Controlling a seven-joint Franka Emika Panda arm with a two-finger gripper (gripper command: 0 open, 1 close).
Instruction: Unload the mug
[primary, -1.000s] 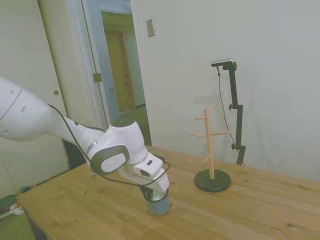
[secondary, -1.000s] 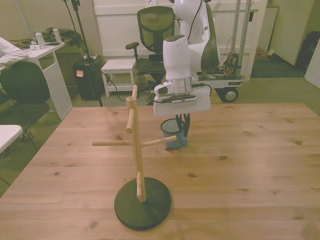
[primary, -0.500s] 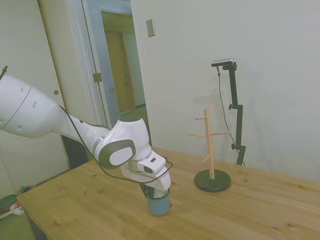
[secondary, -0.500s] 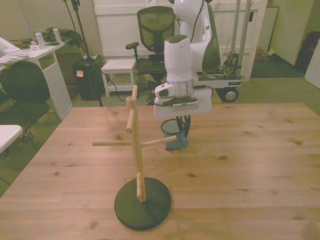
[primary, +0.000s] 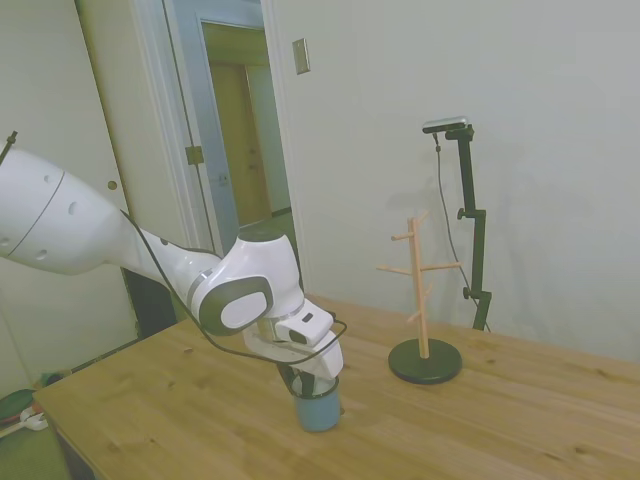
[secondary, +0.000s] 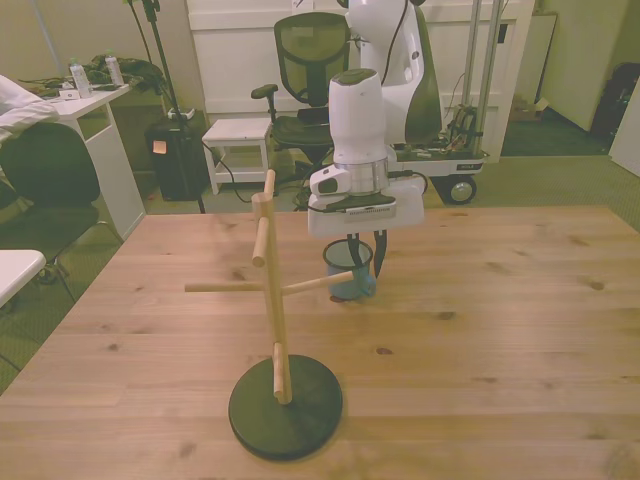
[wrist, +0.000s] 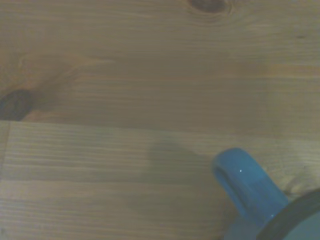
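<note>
light-blue enamel-style mug (primary: 318, 410) with a dark rim and white inside, upright on the wooden plank table (primary: 500, 420), off the rack. sits directly under the white arm's two-finger gripper (primary: 303, 384), in the front view (secondary: 350, 272) behind the rack and toward the table's far edge. dark fingers (secondary: 378, 249) pointing down at the rim: in the front view one finger on the front view's right side of the mug, reaching down past the rim outside the wall; the other on the left, dipping down inside the mug's mouth. cannot tell whether the fingers press the wall or stand slightly apart from it, nor how far open they are. in the side view the fingers dip to the mug's mouth, with the white wrist housing just above. in the wrist view, blurred, the blue looped handle (wrist: 247, 185) and a sliver of dark rim against bare wood grain with a knot. wooden mug tree (secondary: 272, 300) with bare pegs on a round black base (secondary: 286, 405), nearer the camera in the front view, well apart from the mug in the side view (primary: 422, 290).
</note>
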